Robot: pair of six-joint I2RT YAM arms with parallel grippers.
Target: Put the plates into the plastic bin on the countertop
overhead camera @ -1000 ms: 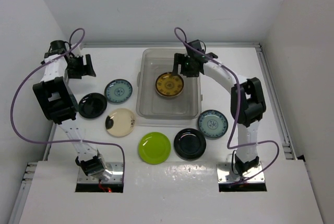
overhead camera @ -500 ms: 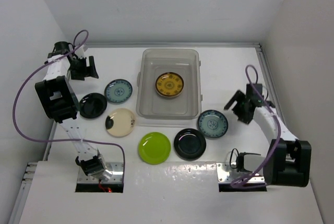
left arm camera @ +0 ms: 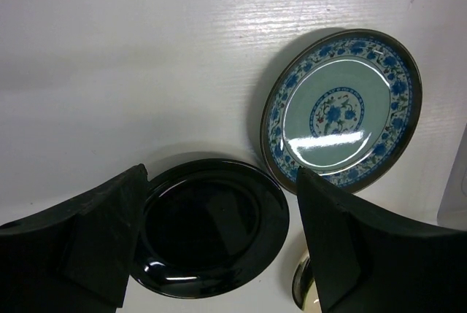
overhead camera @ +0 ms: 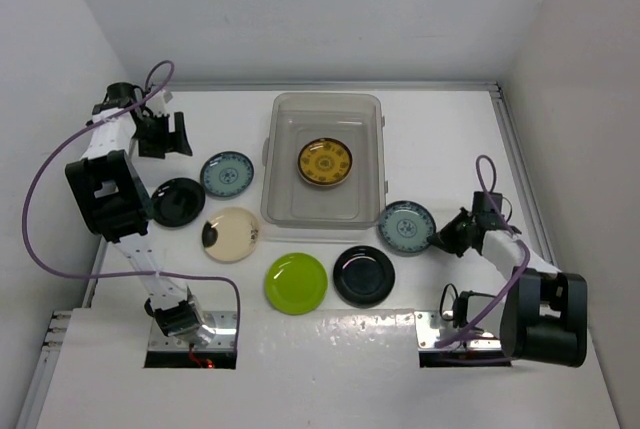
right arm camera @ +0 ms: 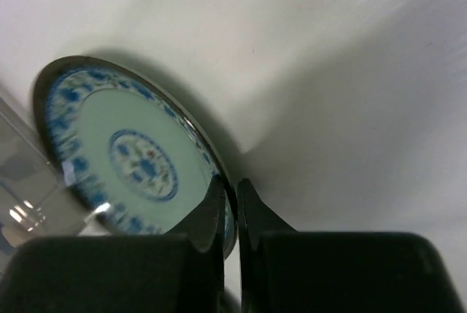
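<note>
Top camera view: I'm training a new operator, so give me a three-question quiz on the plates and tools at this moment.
1. True or false: the yellow plate lies inside the bin.
2. The left tool is: A) open above the counter, B) shut on a plate, C) out of every view.
3. Fill in: the right tool pinches the rim of the ____ plate.

Key
1. True.
2. A.
3. Blue: it grips the blue plate just right of the bin.
</note>
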